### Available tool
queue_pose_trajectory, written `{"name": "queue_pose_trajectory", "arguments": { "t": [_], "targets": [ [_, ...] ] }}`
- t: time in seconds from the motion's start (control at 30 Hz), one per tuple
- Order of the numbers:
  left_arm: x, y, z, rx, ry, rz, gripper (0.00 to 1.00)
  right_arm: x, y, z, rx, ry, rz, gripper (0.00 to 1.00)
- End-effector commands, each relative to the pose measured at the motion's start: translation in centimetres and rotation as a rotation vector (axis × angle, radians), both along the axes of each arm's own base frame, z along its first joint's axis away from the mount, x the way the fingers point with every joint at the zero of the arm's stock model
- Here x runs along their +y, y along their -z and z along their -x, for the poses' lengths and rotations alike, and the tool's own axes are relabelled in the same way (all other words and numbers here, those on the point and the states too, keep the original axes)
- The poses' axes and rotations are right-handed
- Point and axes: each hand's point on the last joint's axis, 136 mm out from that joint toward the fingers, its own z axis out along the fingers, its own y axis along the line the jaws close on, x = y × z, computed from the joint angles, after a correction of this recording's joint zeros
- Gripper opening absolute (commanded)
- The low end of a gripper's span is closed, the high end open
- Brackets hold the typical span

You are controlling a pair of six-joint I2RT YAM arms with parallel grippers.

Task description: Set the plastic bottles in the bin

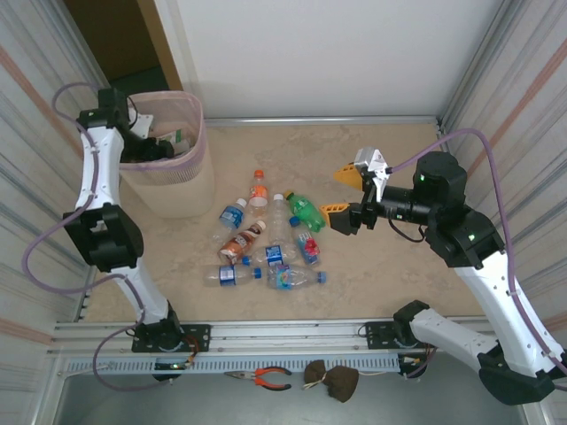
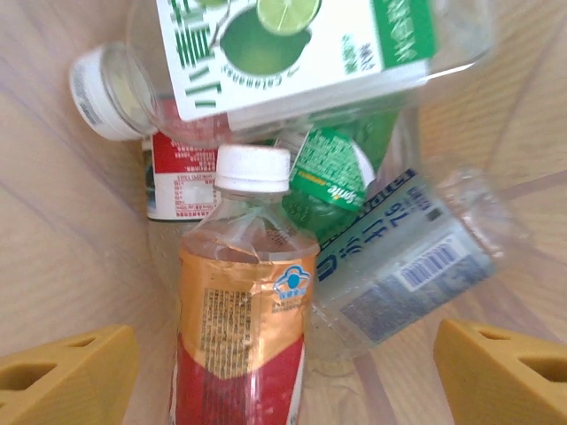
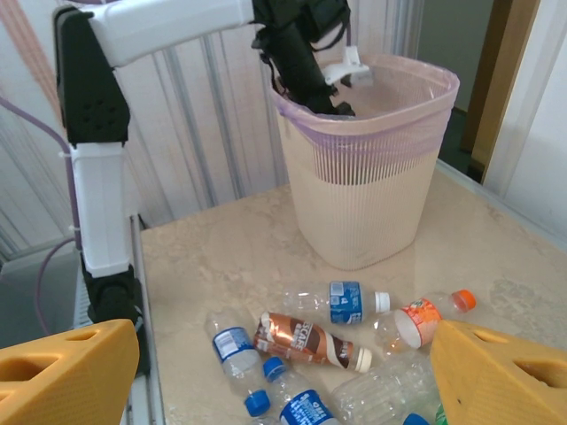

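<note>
I had the bench (image 1: 390, 266) hemmed in by corrugated walls on both sides. The bin (image 1: 182, 190) stood at its far-left corner, pink liner folded over the rim. My left arm (image 1: 93, 168) reached over that rim, its wrist taking up much of the mouth. Inside, the left end effector (image 2: 285, 354) was spread wide and pinched nothing, above a heap of plastic bottles (image 2: 354, 221): a lime-label bottle (image 2: 292, 44), a gold-and-red bottle (image 2: 244, 328) with a white cap, and a clear blue-label bottle (image 2: 407, 266).

The right end effector (image 1: 341, 197) hung spread and empty high above the level of a green bottle (image 1: 306, 211) at the right edge of the loose bottles (image 1: 266, 243) lying on the bench. That cluster lay between it and the bin. On the near ledge lay red-handled pliers (image 1: 264, 378) and a brown tuft (image 1: 332, 379).
</note>
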Motion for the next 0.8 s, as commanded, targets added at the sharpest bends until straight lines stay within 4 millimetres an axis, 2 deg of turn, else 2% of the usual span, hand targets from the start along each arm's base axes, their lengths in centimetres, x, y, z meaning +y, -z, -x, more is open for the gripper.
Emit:
{"name": "queue_pose_trajectory", "arguments": {
  "t": [0.0,0.17,0.47,0.63,0.77],
  "targets": [
    [-0.5,-3.5,0.9,-0.071,0.002,0.025,0.87,-0.3,-1.0,0.9,-0.027,-0.010,-0.016,0.85],
    [-1.3,-5.7,1.6,-0.133,0.016,0.052,0.84,-0.4,-1.0,0.8,-0.023,-0.004,-0.019,0.84],
    [-4.6,-11.3,3.3,-0.305,0.074,0.199,0.79,-0.1,-0.1,0.2,0.007,0.007,-0.005,0.83],
    [-7.1,-14.4,5.3,-0.380,0.128,0.235,0.77,0.0,0.1,0.0,0.010,0.009,-0.001,0.83],
    [-9.8,-15.6,7.3,-0.394,0.194,0.219,0.77,0.1,0.2,-0.1,0.013,0.008,-0.001,0.82]
  ]
}}
